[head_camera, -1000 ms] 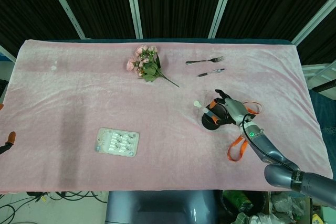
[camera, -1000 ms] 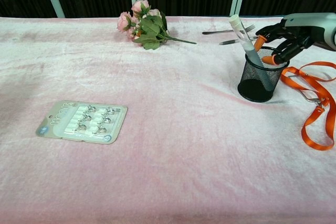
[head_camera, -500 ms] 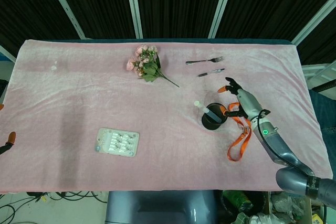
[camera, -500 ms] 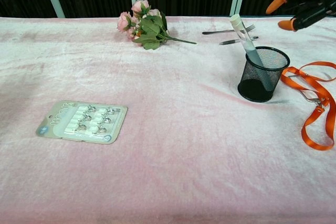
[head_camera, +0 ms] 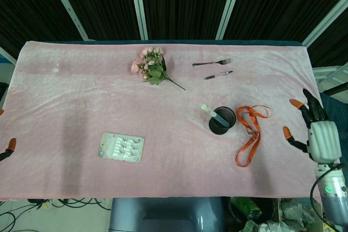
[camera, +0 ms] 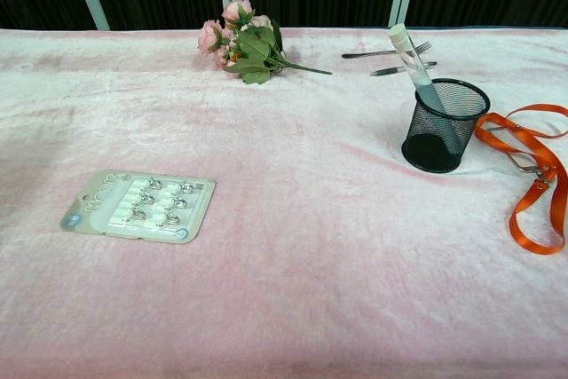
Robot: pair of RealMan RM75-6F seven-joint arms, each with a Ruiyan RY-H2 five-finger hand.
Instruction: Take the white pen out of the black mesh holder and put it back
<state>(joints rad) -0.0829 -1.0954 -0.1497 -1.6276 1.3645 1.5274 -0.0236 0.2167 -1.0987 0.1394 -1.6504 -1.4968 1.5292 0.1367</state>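
The black mesh holder [head_camera: 222, 120] [camera: 443, 125] stands right of the table's middle on the pink cloth. The white pen [head_camera: 209, 111] [camera: 415, 68] leans in it, its top tilted to the left above the rim. My right hand [head_camera: 316, 128] hovers over the table's right edge, fingers spread, holding nothing, well away from the holder; the chest view does not show it. Of my left hand [head_camera: 7, 147] only orange fingertips show at the left edge of the head view.
An orange lanyard [head_camera: 249, 134] [camera: 534, 169] lies right of the holder. A fork [head_camera: 211, 62] and a dark pen [head_camera: 218, 74] lie behind it. A flower bunch [head_camera: 151, 67] sits at the back, a blister pack [head_camera: 122, 146] [camera: 138, 205] at front left.
My right hand has let go at the holder and pulled back to the right, to above the table edge. The white pen stays leaning in the holder.
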